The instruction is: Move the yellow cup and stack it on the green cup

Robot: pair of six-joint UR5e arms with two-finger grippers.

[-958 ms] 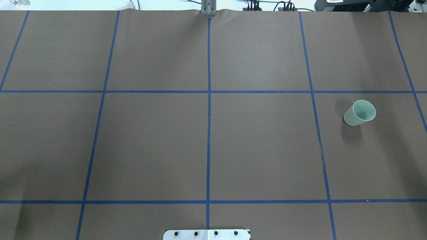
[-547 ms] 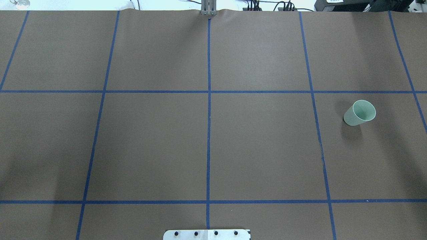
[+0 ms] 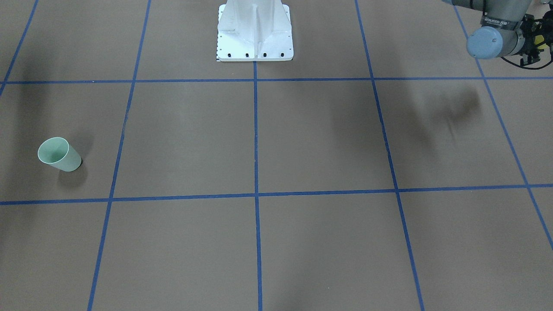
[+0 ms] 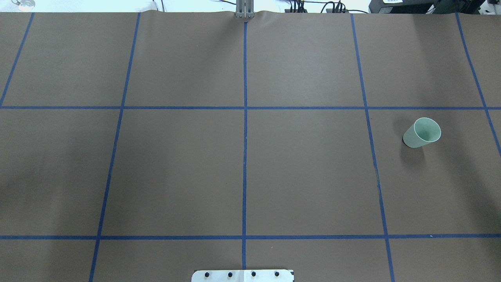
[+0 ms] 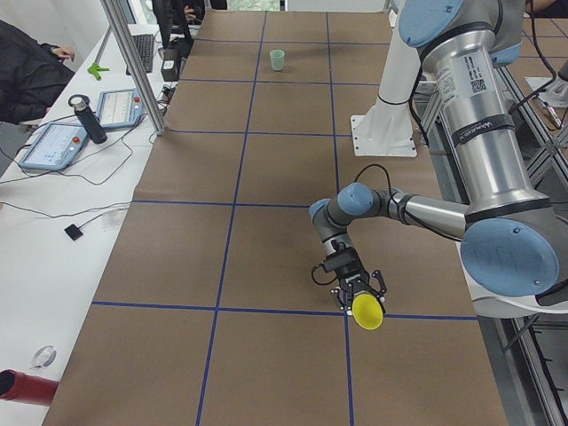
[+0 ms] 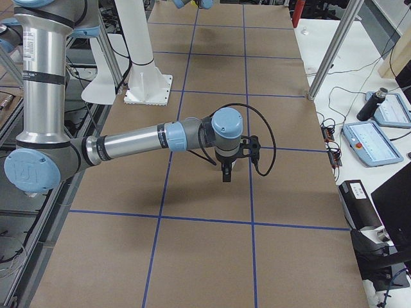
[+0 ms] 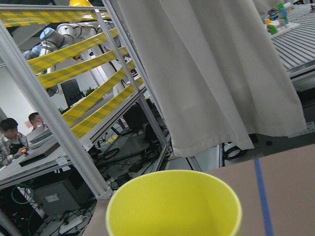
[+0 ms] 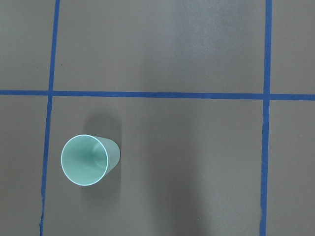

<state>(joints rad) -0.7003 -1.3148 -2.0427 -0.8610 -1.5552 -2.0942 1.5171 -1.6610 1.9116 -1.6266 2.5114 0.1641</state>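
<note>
So the left claw (image 5: 362,294) grips the yellow cup (image 5: 367,312), not yet on the green cup (image 4: 422,133); the right claw (image 6: 225,173) is open.

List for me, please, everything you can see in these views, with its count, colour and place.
green cup: one, pale green, upright on the table's right half.
yellow cup: one, bright yellow, tilted, in the left gripper.
table: one, brown, blue tape grid.
base plate: one, white, at the table's robot-side edge.
touch panels: two, blue-edged, on the white side bench.
bottle: one, black, between the panels.
people: several, one in dark clothing at the bench, others in the background.
left gripper: one, black, jaws shut on the yellow cup.
right gripper: one, black, pointing down over the table; jaws open.
</note>
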